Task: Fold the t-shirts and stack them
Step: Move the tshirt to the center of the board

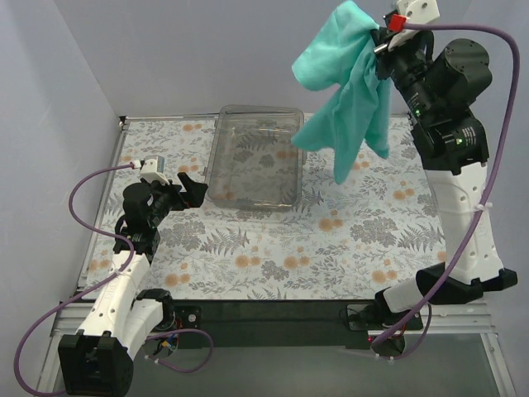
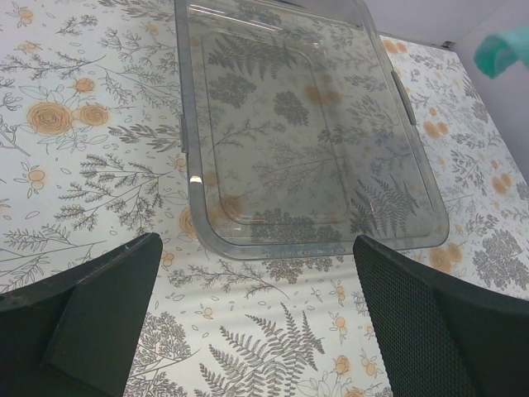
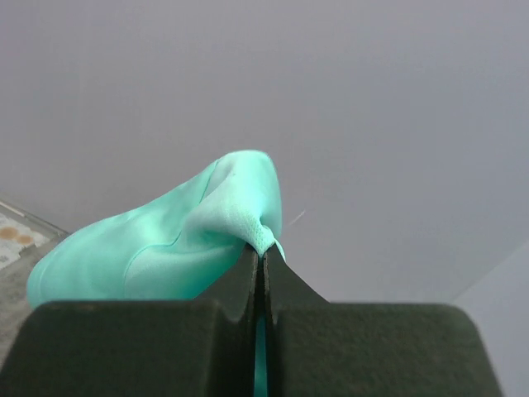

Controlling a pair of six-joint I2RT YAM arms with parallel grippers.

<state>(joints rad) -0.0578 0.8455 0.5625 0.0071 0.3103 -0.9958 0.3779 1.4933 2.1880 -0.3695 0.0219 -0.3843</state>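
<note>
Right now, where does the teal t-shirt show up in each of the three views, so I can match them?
Top external: the teal t-shirt hangs in the air at upper right, held by the right pincer.
Left wrist: only a small teal scrap shows, in the top right corner.
Right wrist: it sits centre-left, bunched and pinched between the shut jaws.
Shared landmark: the floral table cover, which is just a sliver at the right wrist view's left edge.

I count one teal t-shirt (image 1: 347,99), one clear plastic tray (image 1: 252,165), one flowered bench (image 1: 347,240), and two tools: the left tool (image 1: 191,188) and the right tool (image 1: 382,37).
</note>
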